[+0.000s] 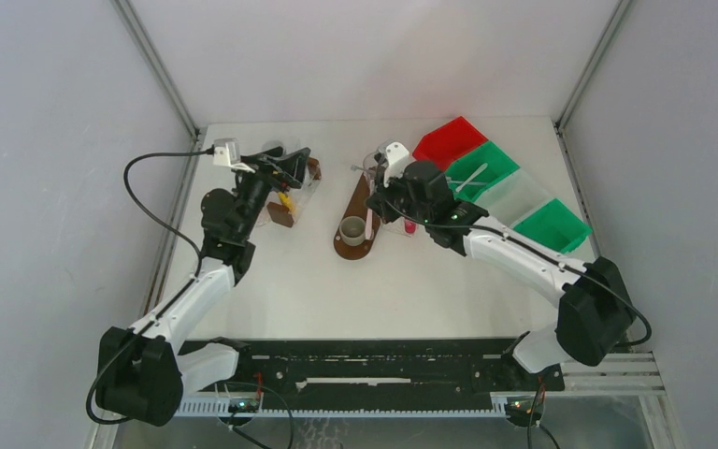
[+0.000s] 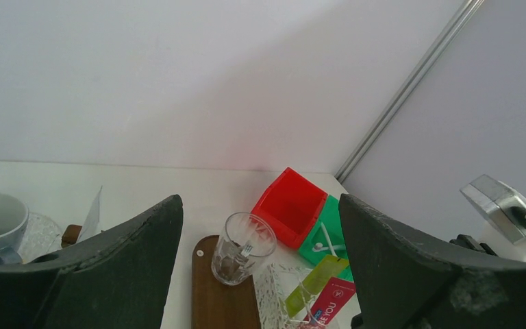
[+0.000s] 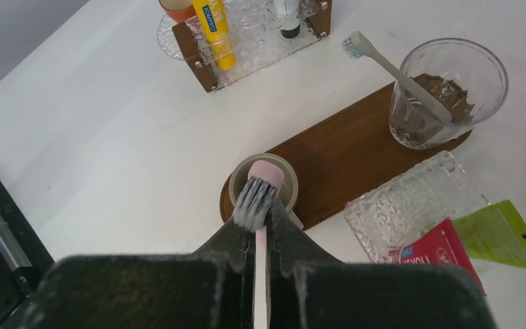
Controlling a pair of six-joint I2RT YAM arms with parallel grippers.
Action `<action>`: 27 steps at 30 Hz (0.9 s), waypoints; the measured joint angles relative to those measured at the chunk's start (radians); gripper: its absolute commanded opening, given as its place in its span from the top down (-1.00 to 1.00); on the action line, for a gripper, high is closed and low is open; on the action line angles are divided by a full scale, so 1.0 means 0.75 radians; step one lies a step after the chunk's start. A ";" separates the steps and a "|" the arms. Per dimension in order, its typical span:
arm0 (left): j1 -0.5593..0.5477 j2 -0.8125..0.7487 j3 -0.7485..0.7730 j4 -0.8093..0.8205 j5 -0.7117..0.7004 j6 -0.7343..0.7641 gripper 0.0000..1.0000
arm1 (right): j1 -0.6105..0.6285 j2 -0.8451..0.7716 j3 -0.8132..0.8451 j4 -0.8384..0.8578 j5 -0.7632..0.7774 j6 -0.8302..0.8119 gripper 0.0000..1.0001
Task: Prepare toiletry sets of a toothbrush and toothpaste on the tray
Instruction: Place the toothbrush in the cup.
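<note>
Right gripper (image 3: 260,229) was clamped tight on the pink toothbrush (image 3: 257,199), with the bristles sitting right over the little cup (image 3: 238,179) on the wooden tray (image 3: 342,147). Left gripper (image 2: 259,205) was spread wide with nothing in it. The pink-red toothpaste tube (image 3: 438,250) and the lime green toothpaste tube (image 3: 503,236) lay side by side on the counter (image 3: 96,137), at the edge of a glass dish (image 3: 411,202) just beside the tray. A second toothbrush (image 3: 390,65) leaned in the glass tumbler (image 3: 466,68) at the tray's other end.
</note>
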 measured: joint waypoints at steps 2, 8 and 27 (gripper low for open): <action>0.004 0.002 0.000 0.001 0.000 0.000 -0.75 | 0.010 0.030 0.019 0.004 0.006 -0.015 1.00; 0.012 0.012 0.000 0.002 0.000 -0.001 -0.75 | 0.049 0.092 0.083 0.025 0.013 -0.051 1.00; 0.021 0.016 0.000 0.003 0.001 -0.001 -0.75 | 0.068 0.322 0.261 0.041 0.049 -0.117 0.96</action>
